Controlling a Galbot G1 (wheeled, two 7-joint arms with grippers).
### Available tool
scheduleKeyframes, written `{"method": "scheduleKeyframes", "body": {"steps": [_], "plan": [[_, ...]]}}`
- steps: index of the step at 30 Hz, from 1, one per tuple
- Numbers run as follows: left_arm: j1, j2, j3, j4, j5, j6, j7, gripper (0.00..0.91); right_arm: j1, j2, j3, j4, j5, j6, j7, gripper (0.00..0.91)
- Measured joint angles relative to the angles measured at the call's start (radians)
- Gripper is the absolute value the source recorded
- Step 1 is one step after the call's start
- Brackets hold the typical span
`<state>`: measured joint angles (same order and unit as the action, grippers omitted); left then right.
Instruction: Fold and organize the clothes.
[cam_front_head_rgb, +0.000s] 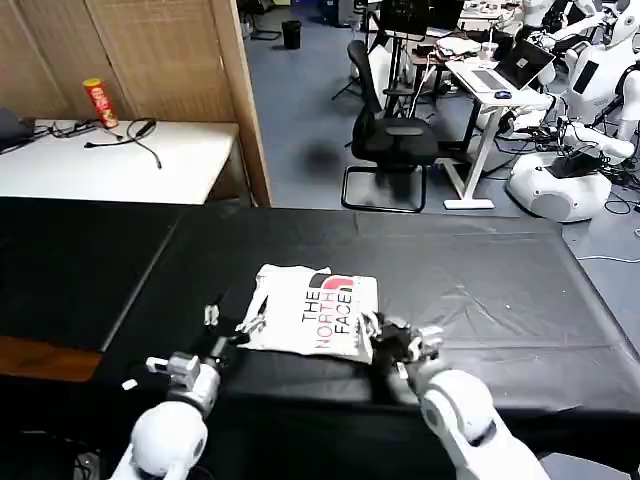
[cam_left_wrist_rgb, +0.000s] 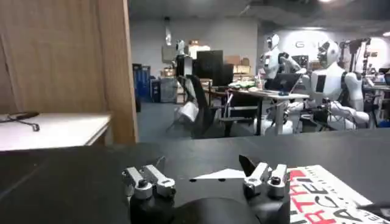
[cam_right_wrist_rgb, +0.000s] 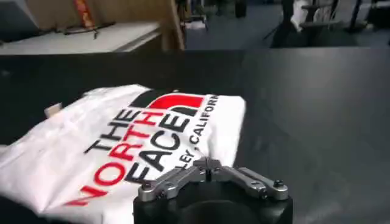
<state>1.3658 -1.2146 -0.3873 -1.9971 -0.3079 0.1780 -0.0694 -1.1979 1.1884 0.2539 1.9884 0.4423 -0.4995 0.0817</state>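
Observation:
The clothes are one white T-shirt (cam_front_head_rgb: 310, 312), folded into a rectangle with the black-and-red "THE NORTH FACE" print up, lying on the black table (cam_front_head_rgb: 480, 300). My left gripper (cam_front_head_rgb: 230, 322) sits open at the shirt's left edge, low over the table. In the left wrist view its fingers (cam_left_wrist_rgb: 146, 180) stand wide apart around a white corner of the T-shirt (cam_left_wrist_rgb: 323, 195), and nothing is held in the left gripper (cam_left_wrist_rgb: 207, 176). My right gripper (cam_front_head_rgb: 392, 340) is at the shirt's near right corner. In the right wrist view the right gripper (cam_right_wrist_rgb: 207, 163) is shut, tips together over the edge of the T-shirt (cam_right_wrist_rgb: 122, 140).
A white side table (cam_front_head_rgb: 180, 160) with black cables and a red can (cam_front_head_rgb: 100, 102) stands at the back left, beside a wooden screen (cam_front_head_rgb: 170, 50). Beyond the black table are an office chair (cam_front_head_rgb: 390, 140), desks and other robots (cam_front_head_rgb: 560, 180). The table's right half is bare.

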Motion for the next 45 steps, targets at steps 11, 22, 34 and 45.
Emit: {"method": "scheduleKeyframes", "body": {"steps": [11, 22, 34, 45], "plan": [[0.105, 0.044, -0.025, -0.077, -0.044, -0.029, -0.05, 0.878, -0.291, -0.025, 0.122, 0.147, -0.277, 0.401, -0.01, 0.878], [0.303, 0.074, -0.037, -0.208, -0.066, 0.007, -0.154, 0.878, -0.566, -0.004, 0.162, 0.242, -0.354, 0.533, 0.159, 0.878], [0.534, 0.077, -0.088, -0.302, -0.066, -0.029, -0.174, 0.878, -0.81, 0.017, 0.129, 0.314, -0.377, 0.584, 0.33, 0.878], [0.583, 0.085, -0.128, -0.319, -0.074, -0.005, -0.182, 0.878, -0.936, 0.021, 0.099, 0.377, -0.346, 0.494, 0.373, 0.878]]}}
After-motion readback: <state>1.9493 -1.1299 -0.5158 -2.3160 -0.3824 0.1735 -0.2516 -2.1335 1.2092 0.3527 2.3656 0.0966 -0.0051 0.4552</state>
